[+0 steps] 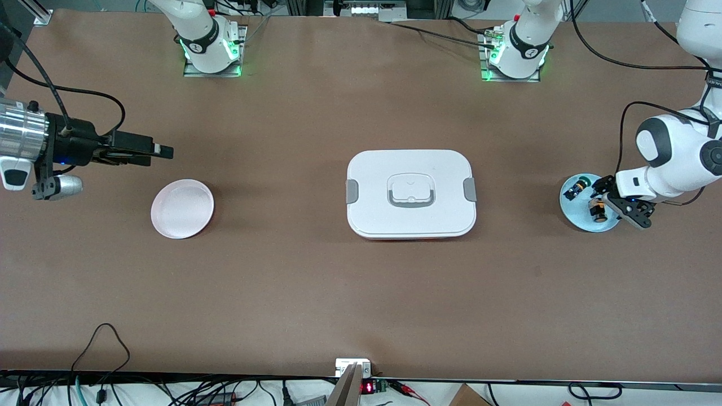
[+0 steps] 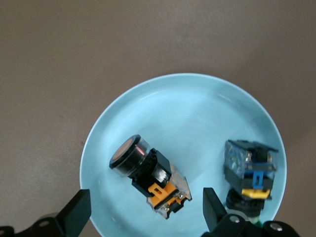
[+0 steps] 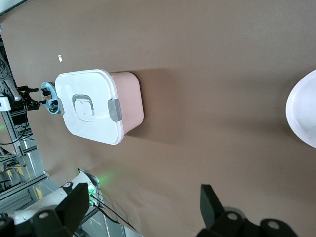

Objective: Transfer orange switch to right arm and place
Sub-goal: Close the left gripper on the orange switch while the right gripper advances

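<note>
The orange switch [image 1: 597, 210] lies on its side on a light blue plate [image 1: 581, 221] at the left arm's end of the table. My left gripper [image 1: 617, 202] hangs open just above the plate. In the left wrist view the switch [image 2: 148, 173] shows its orange cap and orange-marked body on the plate [image 2: 187, 113], between my left gripper's [image 2: 145, 213] spread fingers and apart from both. My right gripper [image 1: 163, 151] is open and empty, held tilted above the table at the right arm's end; in the right wrist view [image 3: 143, 207] nothing is between its fingers.
A green-capped switch [image 1: 576, 186] [image 2: 251, 173] lies on the same blue plate. A white-lidded box [image 1: 410, 193] [image 3: 91, 106] stands mid-table. A pink plate [image 1: 182, 208] [image 3: 303, 111] sits near my right gripper, nearer to the front camera.
</note>
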### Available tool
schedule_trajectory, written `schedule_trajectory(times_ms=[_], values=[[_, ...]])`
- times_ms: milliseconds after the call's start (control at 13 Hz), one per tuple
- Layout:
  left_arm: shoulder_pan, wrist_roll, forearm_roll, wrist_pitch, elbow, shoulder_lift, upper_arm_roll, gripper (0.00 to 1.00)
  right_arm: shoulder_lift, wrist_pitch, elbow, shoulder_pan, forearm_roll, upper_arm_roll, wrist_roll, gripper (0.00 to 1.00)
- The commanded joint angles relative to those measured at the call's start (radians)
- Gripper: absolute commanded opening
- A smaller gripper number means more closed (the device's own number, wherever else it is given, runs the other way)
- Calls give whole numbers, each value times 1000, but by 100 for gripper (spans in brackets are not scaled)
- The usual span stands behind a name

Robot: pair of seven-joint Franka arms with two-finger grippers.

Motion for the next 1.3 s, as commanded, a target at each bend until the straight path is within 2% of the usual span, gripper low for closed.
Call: schedule_trajectory(times_ms=[0, 460, 843, 1227], values=[[18, 142, 22, -13, 3, -21, -10, 100, -10, 19, -23, 2, 24, 0, -12, 100], [34, 424, 19, -1, -2, -33, -19, 100, -12, 94, -62, -2, 27, 0, -10, 100], [89, 489, 19, 1, -16, -26, -94, 100, -10, 94, -66, 2, 25, 0, -10, 100], [97, 556, 18, 13, -10, -4, -96, 100, -15, 94, -72, 2, 25, 0, -12, 100]])
